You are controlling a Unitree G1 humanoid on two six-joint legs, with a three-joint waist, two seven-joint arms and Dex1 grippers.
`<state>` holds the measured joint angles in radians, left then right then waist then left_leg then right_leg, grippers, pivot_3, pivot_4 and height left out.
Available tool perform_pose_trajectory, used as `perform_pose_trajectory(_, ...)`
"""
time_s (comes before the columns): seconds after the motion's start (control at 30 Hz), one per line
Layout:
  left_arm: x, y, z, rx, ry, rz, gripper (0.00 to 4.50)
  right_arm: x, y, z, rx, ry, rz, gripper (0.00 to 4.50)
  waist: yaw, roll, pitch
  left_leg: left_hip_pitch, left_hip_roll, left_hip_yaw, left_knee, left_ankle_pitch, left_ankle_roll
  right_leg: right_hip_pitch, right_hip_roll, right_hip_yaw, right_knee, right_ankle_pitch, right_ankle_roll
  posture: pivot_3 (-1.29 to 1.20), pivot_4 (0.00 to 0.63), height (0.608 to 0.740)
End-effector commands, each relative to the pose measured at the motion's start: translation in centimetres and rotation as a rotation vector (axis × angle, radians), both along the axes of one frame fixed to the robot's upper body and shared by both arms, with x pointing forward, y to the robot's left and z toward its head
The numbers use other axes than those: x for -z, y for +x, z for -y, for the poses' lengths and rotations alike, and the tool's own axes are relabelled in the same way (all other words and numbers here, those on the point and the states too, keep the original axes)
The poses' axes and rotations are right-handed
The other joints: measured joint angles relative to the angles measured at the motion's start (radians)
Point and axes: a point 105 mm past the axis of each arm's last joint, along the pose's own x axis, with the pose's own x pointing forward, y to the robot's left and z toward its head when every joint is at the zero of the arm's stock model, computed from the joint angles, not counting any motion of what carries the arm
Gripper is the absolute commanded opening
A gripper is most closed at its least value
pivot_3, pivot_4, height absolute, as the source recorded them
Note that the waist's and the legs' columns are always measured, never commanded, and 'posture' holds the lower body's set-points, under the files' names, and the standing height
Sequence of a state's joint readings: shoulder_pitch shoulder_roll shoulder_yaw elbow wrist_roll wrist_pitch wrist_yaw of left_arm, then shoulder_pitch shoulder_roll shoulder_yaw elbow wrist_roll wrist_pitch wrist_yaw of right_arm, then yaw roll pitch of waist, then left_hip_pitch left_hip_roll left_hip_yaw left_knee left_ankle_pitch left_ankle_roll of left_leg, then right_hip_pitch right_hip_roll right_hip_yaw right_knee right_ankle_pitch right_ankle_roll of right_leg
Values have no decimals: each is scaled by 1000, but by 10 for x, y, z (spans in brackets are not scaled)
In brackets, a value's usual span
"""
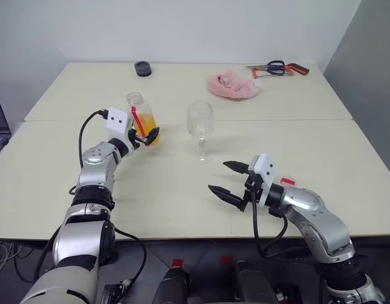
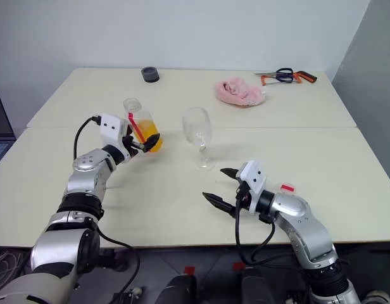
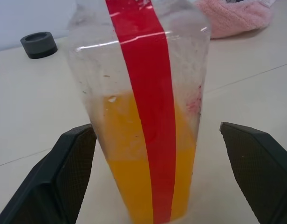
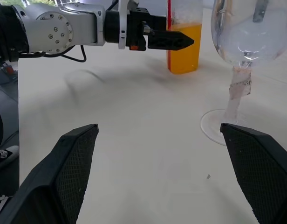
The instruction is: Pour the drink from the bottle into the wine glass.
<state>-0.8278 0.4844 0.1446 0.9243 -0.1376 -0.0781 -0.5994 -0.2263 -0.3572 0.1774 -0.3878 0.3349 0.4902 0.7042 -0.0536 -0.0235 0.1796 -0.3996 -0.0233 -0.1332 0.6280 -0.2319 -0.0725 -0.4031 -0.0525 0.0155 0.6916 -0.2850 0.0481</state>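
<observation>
Right end effector (image 1: 230, 180) level, open; left end effector (image 1: 146, 134) straddles bottle (image 1: 142, 118).

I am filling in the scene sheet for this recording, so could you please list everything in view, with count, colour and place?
bottle: one, clear with a red stripe, uncapped, standing on the table's left side between the left gripper's fingers
drink: orange, filling the bottle's lower half
wine glass: one, clear, empty, upright at mid table, right of the bottle
table: cream, seam across the middle
ring-shaped object: one, dark grey, far side, left
cloth: one, pink, crumpled, far side, right
scissors: one pair, black handles, far right corner, beside an orange-handled tool
left gripper: black, open around the bottle
right gripper: black, open, near side, facing the glass
</observation>
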Motion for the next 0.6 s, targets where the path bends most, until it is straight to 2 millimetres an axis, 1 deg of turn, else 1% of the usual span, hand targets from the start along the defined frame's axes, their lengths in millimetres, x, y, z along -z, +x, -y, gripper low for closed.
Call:
perform_pose_trajectory(0.03, -18, 5, 2, -3, 0, 63, 4500, -13, -3, 0, -7, 23, 46, 4470, 0, 0, 0, 0, 0, 0, 0, 0, 0, 0, 0, 0, 0, 0, 0, 0, 150, 740)
perform_pose_trajectory(0.33, -28, 13, 0, -37, -30, 79, 4500, -14, -3, -2, -8, 34, 48, 4470, -1, 0, 0, 0, 0, 0, 0, 0, 0, 0, 0, 0, 0, 0, 0, 0, 150, 740)
perform_pose_trajectory(0.43, -30, 15, -1, -48, -36, 81, 3923, -14, -4, -4, -18, 29, 60, 4500, -2, 0, 0, 0, 0, 0, 0, 0, 0, 0, 0, 0, 0, 0, 0, 0, 150, 740)
perform_pose_trajectory(0.6, -31, 16, 1, -44, -48, 81, 2368, -16, -4, -5, -22, 31, 75, 4500, -2, 0, 0, 0, 0, 0, 0, 0, 0, 0, 0, 0, 0, 0, 0, 0, 150, 740)
